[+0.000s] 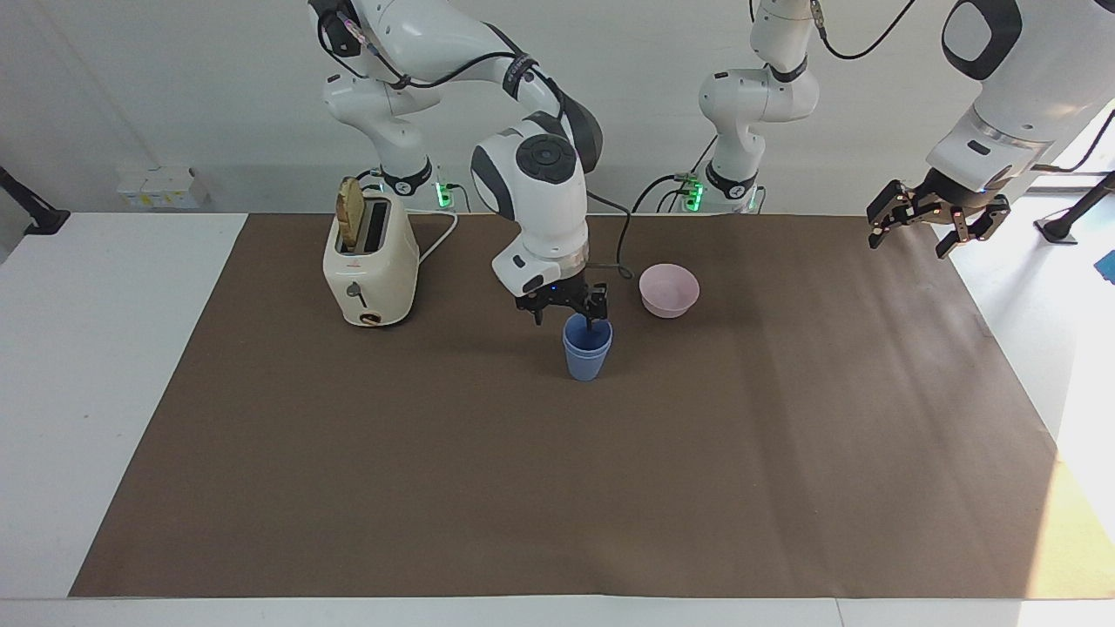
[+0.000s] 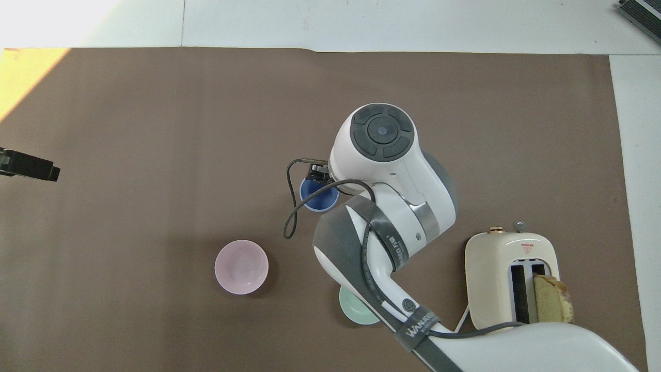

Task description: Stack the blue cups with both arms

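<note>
The two blue cups (image 1: pixel 586 350) stand nested, one inside the other, upright on the brown mat near the middle of the table. They also show in the overhead view (image 2: pixel 317 195), partly under the right arm. My right gripper (image 1: pixel 566 313) is open just over the stack, one finger dipping at the upper cup's rim and the other out beside it. In the overhead view only a black part of it (image 2: pixel 316 173) shows. My left gripper (image 1: pixel 936 222) is open and empty, held up over the left arm's end of the table and waiting; its tip shows in the overhead view (image 2: pixel 28 168).
A pink bowl (image 1: pixel 668 290) sits beside the cups, nearer to the robots, toward the left arm's end. A teal-green bowl (image 2: pixel 356 310) lies under the right arm. A cream toaster (image 1: pixel 370 266) with a bread slice stands toward the right arm's end.
</note>
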Robot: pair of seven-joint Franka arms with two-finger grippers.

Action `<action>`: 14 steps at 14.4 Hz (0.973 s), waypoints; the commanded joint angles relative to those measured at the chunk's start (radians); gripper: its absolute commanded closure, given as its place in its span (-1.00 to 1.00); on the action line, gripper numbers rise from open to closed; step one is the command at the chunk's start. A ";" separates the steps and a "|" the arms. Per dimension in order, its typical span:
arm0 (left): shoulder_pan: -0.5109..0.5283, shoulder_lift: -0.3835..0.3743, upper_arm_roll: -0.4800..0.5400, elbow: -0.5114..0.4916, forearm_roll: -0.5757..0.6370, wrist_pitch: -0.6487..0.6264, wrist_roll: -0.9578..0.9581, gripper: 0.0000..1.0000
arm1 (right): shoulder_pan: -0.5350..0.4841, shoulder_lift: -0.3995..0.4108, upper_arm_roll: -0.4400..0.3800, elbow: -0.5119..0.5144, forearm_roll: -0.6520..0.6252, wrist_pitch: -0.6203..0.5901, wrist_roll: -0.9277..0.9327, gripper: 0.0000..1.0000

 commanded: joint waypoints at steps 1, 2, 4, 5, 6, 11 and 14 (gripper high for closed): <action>0.004 -0.012 -0.005 -0.002 0.013 -0.017 -0.001 -1.00 | -0.045 -0.097 -0.009 0.026 -0.017 -0.150 -0.008 -1.00; 0.004 -0.012 -0.005 -0.002 0.013 -0.017 0.001 -1.00 | -0.070 -0.126 -0.033 0.042 -0.020 -0.212 -0.047 -1.00; 0.004 -0.012 -0.005 -0.001 0.013 -0.017 0.001 -1.00 | -0.139 -0.174 -0.049 0.101 -0.022 -0.297 -0.168 -1.00; 0.004 -0.012 -0.005 -0.001 0.013 -0.015 0.001 -1.00 | -0.175 -0.184 -0.049 0.128 -0.023 -0.349 -0.241 -1.00; 0.004 -0.011 -0.005 -0.001 0.013 -0.014 0.001 -1.00 | -0.213 -0.186 -0.046 0.167 -0.025 -0.401 -0.310 -1.00; 0.018 -0.012 0.001 0.005 0.013 -0.012 0.004 -1.00 | -0.320 -0.244 -0.062 0.238 -0.092 -0.547 -0.647 -1.00; 0.015 -0.012 0.001 0.005 0.011 -0.012 0.004 -1.00 | -0.412 -0.307 -0.067 0.141 -0.025 -0.495 -0.785 -1.00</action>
